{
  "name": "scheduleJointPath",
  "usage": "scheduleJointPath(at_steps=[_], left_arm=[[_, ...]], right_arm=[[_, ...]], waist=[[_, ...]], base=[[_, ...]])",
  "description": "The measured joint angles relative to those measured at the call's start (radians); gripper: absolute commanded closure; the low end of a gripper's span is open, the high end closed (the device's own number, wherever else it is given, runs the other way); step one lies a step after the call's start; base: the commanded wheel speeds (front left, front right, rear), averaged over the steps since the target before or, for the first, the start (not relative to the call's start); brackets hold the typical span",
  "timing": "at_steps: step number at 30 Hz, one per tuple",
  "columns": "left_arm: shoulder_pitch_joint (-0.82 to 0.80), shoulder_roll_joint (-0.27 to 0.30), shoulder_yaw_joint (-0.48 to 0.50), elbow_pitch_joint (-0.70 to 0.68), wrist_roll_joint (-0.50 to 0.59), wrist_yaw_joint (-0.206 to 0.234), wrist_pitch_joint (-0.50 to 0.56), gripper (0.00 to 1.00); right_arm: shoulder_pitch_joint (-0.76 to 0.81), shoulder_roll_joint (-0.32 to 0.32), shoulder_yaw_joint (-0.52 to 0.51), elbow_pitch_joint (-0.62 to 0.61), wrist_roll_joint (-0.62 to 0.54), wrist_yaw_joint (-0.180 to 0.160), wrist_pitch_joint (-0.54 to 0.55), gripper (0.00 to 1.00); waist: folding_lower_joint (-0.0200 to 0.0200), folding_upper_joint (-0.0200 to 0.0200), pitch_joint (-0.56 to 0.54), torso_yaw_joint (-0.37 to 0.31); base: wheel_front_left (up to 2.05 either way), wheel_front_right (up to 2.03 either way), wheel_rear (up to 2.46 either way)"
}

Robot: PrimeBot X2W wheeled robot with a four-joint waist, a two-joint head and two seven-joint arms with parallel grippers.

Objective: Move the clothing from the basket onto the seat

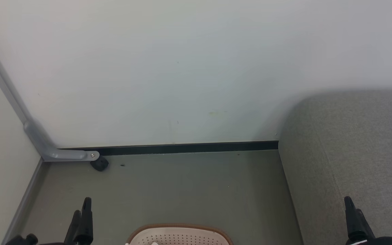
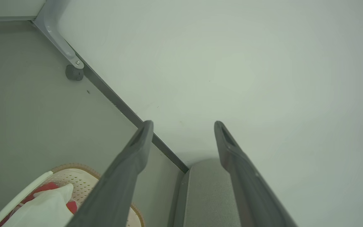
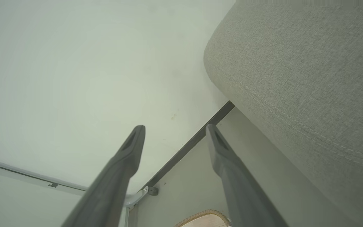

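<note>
Red clothing (image 2: 44, 188) lies in the basket (image 1: 182, 236) at six o'clock. The seat (image 1: 352, 143) at three o'clock looks bare. The left gripper (image 2: 183, 124) and right gripper (image 3: 175, 127) gape empty, so nothing is moved yet.

Black baseboard (image 1: 189, 148) is running along join btwn pale wall (image 1: 182, 68) and grey-green floor (image 1: 182, 190); grey metal bracket (image 1: 39, 139) is angling down at left corner, small black foot (image 1: 99, 164) sitting under its bolted end.
</note>
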Motion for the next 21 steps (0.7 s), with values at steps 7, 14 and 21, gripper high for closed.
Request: scheduleJointPath(at_steps=[7, 14, 21], left_arm=[[-0.002, 0.026, -0.060, -0.018, 0.160, 0.027, -0.028, 0.00], [-0.002, 0.042, -0.105, -0.017, 0.283, 0.053, -0.051, 0.00], [-0.001, 0.048, -0.131, 0.007, 0.385, 0.079, -0.077, 0.00]], right_arm=[[0.000, -0.027, 0.049, -0.010, -0.121, -0.026, -0.027, 0.00], [0.000, -0.043, 0.093, -0.016, -0.219, -0.042, -0.052, 0.00], [0.001, -0.053, 0.132, -0.022, -0.311, -0.059, -0.076, 0.00]], waist=[[0.0000, 0.0000, -0.008, -0.001], [0.0000, 0.0000, -0.015, -0.002], [0.0000, 0.0000, -0.019, -0.003]], base=[[0.00, 0.00, 0.00], [0.00, 0.00, 0.00], [0.00, 0.00, 0.00]])
